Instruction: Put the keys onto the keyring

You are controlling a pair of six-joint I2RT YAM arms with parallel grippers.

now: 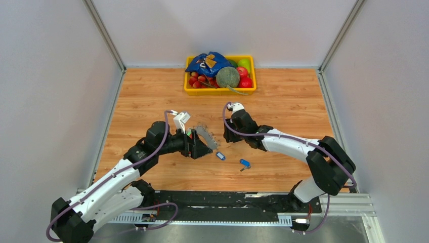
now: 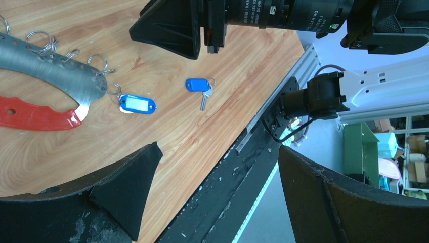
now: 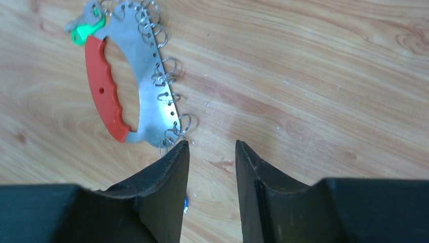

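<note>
Top external view: the keyring [image 1: 206,135] lies flat on the table [image 1: 288,101] between the two arm ends, well apart from the yellow tray [image 1: 202,91] at the far edge.

Left wrist view: the left fingers [image 2: 126,197] stand wide apart above the table with nothing between them. The first key [image 2: 137,105], blue-headed, lies at the tip of the keyring's grey strip, against a small ring there; whether it is threaded on cannot be told. The second key [image 2: 198,85] lies on the table, apart from both keyring and first key.

Right wrist view: the right fingers [image 3: 167,187] stand partly open and empty, tips just beside the strip's ringed end. A green tag [image 3: 86,31] sits at the opposite end, by the red grip.
</note>
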